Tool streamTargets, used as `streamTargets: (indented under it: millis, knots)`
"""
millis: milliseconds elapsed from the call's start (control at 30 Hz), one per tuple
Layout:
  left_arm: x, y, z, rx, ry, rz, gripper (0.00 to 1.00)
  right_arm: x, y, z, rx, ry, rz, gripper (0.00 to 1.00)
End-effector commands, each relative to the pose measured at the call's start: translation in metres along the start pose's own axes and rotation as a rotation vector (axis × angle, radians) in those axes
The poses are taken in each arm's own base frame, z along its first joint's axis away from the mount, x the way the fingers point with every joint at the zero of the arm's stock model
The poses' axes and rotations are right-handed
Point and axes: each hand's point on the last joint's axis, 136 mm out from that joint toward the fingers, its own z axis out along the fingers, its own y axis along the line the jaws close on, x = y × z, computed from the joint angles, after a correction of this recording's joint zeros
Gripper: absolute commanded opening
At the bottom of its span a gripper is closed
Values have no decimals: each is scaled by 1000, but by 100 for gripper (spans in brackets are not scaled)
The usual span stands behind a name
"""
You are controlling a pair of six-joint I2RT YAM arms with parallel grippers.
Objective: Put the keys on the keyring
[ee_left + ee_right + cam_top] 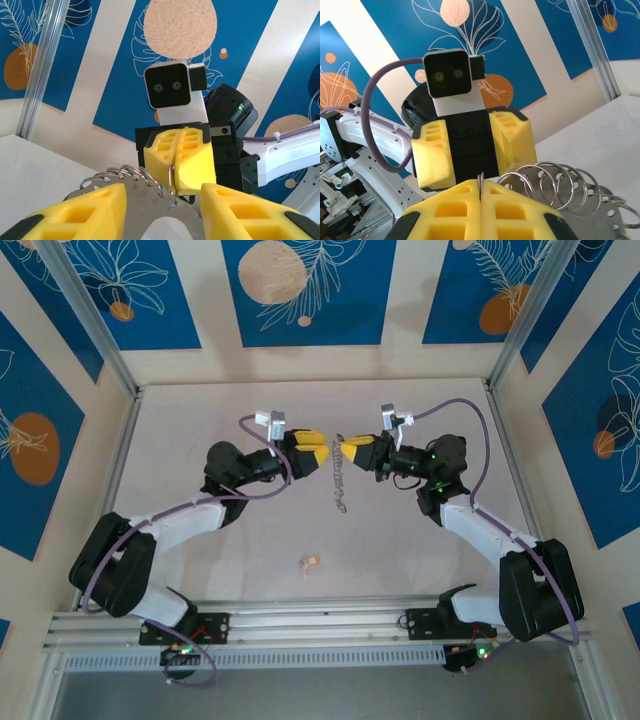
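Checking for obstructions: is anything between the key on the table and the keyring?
Nothing visible. The key lies alone on the table; the keyring is pinched in the shut right gripper, the open left gripper beside it.

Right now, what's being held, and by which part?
The right pincer pinches the keyring by one thin loop at its end. The left pincer is open, gripping nothing.

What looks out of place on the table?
The tiny gold key lies alone on the table, toward the near edge, well apart from the keyring. The right pincer is shut on that keyring in the middle, with the open left pincer facing it. Nothing looks broken or spilled.
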Motion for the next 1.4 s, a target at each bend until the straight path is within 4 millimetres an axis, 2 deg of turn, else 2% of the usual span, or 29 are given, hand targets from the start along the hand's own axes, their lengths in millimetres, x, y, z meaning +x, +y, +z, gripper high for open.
streamTargets:
  millis: [0, 267, 500, 733, 1367]
  knots:
    - [-14, -6, -2, 35, -61, 0, 43, -17, 12, 1, -20, -81, -77, 0]
    - [-21, -11, 0, 82, -95, -23, 42, -25, 18, 14, -47, -122, -96, 0]
    - [-23, -13, 1, 103, -101, -25, 39, -23, 15, 20, -48, -126, -86, 0]
    - [-19, -11, 3, 109, -93, -39, 30, -22, 10, 22, -39, -127, -76, 0]
    - [-11, -11, 7, 130, -67, -49, 15, -22, 7, 23, -38, -129, -66, 0]
